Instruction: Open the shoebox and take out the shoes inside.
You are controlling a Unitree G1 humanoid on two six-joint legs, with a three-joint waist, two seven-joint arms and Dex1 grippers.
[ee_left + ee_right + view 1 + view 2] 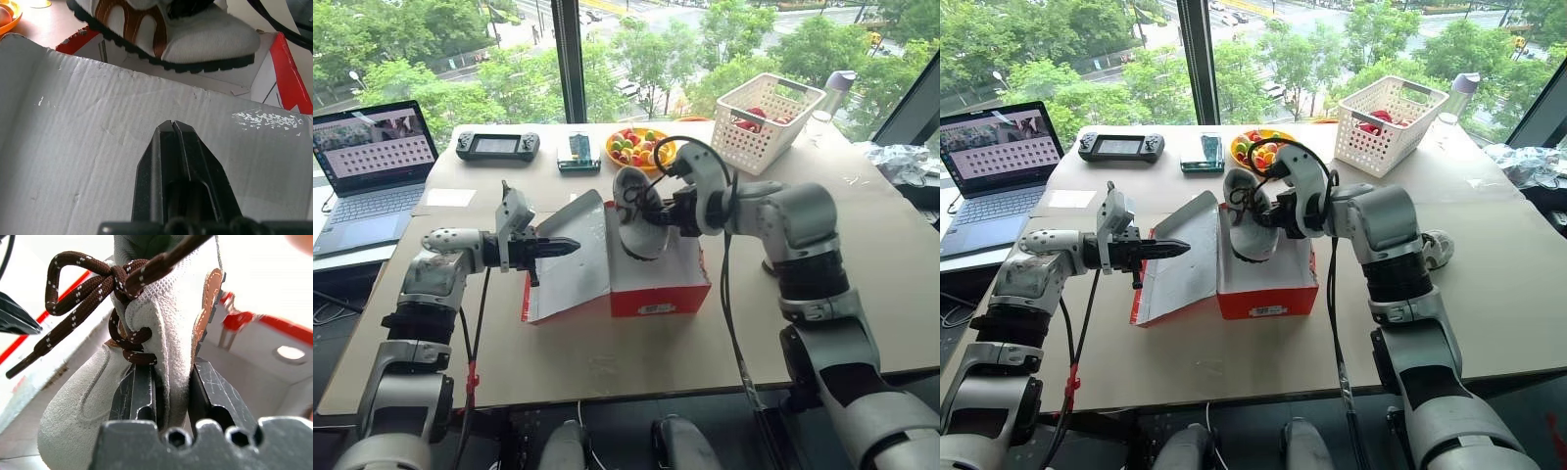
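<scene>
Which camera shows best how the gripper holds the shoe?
The right wrist view: the right gripper pinches the shoe by its upper. The eye views show it lifted over the shoebox; the left wrist view shows its sole.

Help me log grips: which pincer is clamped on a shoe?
The right pincer, clamped on the shoe over the shoebox; the left pincer is shut, holding nothing.

The raised lid [570, 257] walls the shoebox [658, 284] on its left; bare table [636, 362] lies open in front.
</scene>
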